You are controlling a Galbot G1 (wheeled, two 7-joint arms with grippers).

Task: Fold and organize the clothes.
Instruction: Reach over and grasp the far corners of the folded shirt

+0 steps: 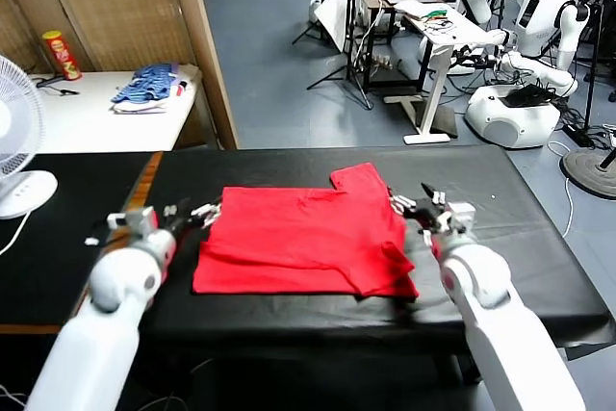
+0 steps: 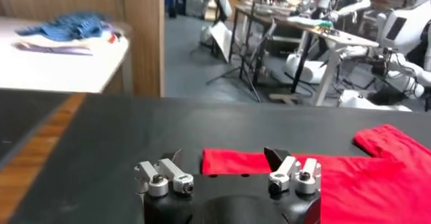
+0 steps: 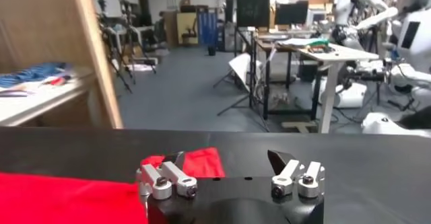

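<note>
In the head view, a red T-shirt is seen lying partly folded in the middle of the frame on a black table. One short sleeve sticks up at its upper right edge, and the cloth is doubled over along the lower and right edges, with creases showing; no print is visible. The left gripper is held at the shirt's left edge with its fingers spread apart and nothing between them. The right gripper is placed at the shirt's right edge, likewise spread and empty. A blue pile is seen in the upper left.

In the left wrist view, the shirt fills the lower right, just beyond the parted fingers.

In the right wrist view, red cloth lies in the lower left, behind the parted fingers.
</note>
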